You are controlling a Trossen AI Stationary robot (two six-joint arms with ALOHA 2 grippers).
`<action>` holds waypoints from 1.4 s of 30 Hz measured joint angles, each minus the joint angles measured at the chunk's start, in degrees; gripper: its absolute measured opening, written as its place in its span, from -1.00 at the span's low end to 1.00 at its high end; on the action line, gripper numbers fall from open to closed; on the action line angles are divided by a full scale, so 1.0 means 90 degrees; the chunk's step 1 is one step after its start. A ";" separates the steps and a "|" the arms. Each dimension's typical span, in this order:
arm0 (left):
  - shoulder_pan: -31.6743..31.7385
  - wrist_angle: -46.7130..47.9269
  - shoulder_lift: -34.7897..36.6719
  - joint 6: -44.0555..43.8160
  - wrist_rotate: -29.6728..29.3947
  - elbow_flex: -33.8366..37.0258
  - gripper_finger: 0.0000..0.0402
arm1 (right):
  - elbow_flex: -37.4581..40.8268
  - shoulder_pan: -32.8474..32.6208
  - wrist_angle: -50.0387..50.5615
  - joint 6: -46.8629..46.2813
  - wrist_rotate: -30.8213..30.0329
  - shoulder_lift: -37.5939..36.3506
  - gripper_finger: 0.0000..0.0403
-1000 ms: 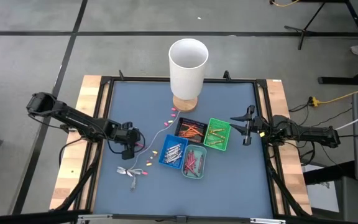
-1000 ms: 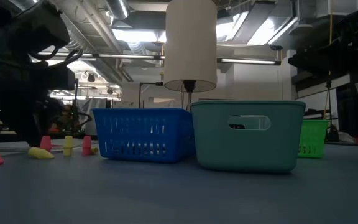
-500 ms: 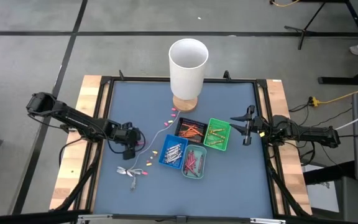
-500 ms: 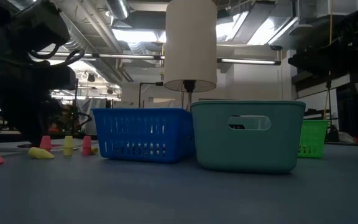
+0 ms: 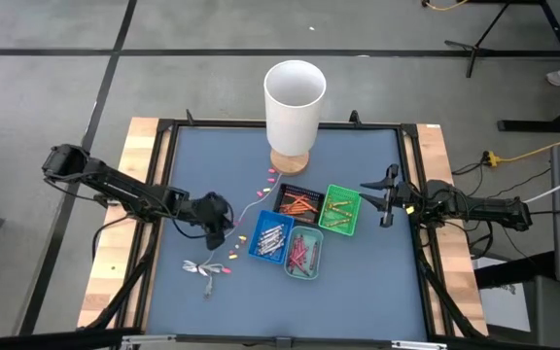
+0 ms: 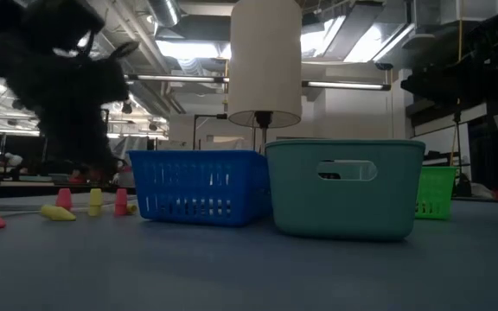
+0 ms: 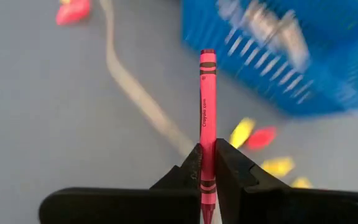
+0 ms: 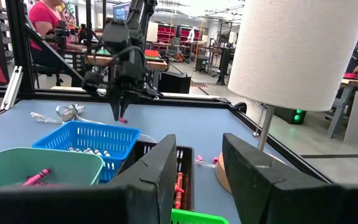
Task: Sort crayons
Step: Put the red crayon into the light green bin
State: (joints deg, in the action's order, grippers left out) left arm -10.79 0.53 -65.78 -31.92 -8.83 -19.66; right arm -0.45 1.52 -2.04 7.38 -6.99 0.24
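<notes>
Beside the blue tray [image 5: 269, 237], the left fingers [image 7: 207, 163] have clamped and lifted a pink crayon [image 7: 207, 118].

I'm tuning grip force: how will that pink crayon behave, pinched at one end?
The crayon stands straight from the left gripper, so it's probably stiff. It looks thin, likely light and snappable. Being round, it would probably roll if dropped.

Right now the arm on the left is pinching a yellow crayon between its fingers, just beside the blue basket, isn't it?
Not quite: the crayon is pinkish red, not yellow. The left wrist view shows it standing upright, clamped in the left gripper, with the blue basket close by. The rest of what you said holds.
</notes>
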 joint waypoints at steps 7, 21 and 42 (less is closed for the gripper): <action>-0.0014 -0.2244 0.0003 -0.0311 -0.0033 -0.0003 -0.96 | 0.0002 0.0000 0.0000 -0.0002 0.0000 -0.0001 -0.36; -0.1229 -0.5677 -0.1290 -0.0235 -0.2307 -0.0595 -0.96 | 0.0002 0.0000 -0.0002 0.0000 -0.0004 0.0000 -0.36; -0.1207 -0.5557 -0.5317 0.0784 -0.1812 -0.3765 -0.94 | 0.0002 0.0000 0.0000 0.0000 -0.0002 -0.0001 -0.36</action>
State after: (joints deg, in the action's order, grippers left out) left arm -21.65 -49.49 -113.63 -24.86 -25.14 -53.54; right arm -0.43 1.52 -2.04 7.38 -7.01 0.23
